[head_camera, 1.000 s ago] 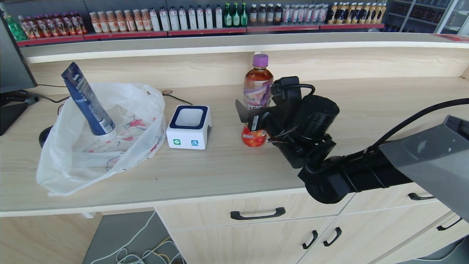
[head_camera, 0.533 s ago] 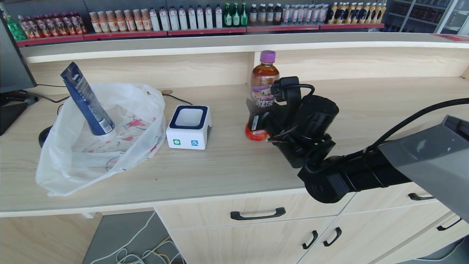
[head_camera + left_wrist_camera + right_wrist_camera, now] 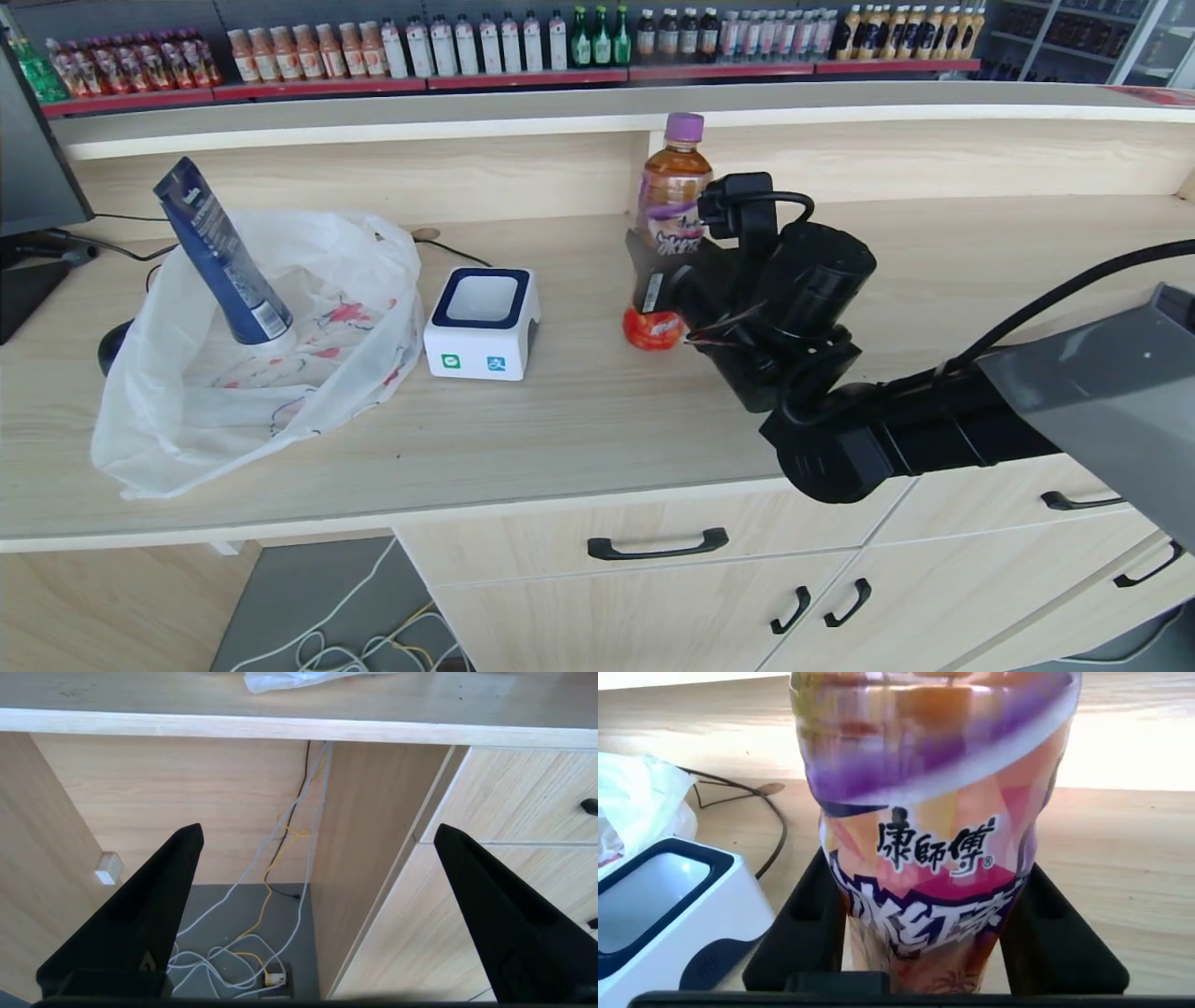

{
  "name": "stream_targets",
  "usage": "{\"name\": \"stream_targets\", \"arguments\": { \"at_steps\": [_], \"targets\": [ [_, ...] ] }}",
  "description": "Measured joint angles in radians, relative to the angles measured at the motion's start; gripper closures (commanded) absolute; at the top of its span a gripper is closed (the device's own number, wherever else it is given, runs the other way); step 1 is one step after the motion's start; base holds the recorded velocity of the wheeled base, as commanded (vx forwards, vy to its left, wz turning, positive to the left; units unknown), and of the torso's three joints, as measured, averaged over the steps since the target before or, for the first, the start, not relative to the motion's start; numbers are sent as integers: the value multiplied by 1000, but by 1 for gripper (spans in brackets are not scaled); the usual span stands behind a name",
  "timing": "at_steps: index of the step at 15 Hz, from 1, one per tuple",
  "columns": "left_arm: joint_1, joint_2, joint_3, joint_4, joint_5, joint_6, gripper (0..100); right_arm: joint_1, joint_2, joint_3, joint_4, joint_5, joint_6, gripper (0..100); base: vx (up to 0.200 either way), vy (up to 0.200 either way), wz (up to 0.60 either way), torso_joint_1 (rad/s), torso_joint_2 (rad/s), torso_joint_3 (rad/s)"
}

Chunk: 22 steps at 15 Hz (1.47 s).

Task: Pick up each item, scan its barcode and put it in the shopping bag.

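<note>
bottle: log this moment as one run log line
right gripper: shut on bottle, upright | scanner: left of bottle | shopping bag: holds tube | left gripper: open, facing counter

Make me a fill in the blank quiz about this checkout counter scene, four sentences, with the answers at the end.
1. The right gripper is shut on a bottle with a ____ cap.
2. The shopping bag holds a ____ tube.
3. The scanner stands between the shopping bag and the ____.
4. The left gripper has its fingers ____.

Missing words: purple; blue; bottle; open.
</note>
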<state>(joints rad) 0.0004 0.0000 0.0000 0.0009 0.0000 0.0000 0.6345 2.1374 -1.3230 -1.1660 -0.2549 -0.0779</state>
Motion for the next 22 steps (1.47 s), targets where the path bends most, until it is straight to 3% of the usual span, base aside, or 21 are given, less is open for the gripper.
{"name": "stream_targets", "arguments": {
  "at_steps": [7,15,19,22],
  "targets": [
    [0,0,0,0,0,0,0,9,-105,47,-24,-4,-23,100,0,0,0,0,0,0],
    [0,0,0,0,0,0,0,92,-292,472,-313,-7,-108,100,0,0,0,0,0,0],
    [0,0,0,1,0,0,0,205,-365,632,-363,-8,-159,100,0,0,0,0,0,0],
    [0,0,0,0,0,0,0,243,-405,776,-396,-9,-181,100,0,0,0,0,0,0]
  ]
}}
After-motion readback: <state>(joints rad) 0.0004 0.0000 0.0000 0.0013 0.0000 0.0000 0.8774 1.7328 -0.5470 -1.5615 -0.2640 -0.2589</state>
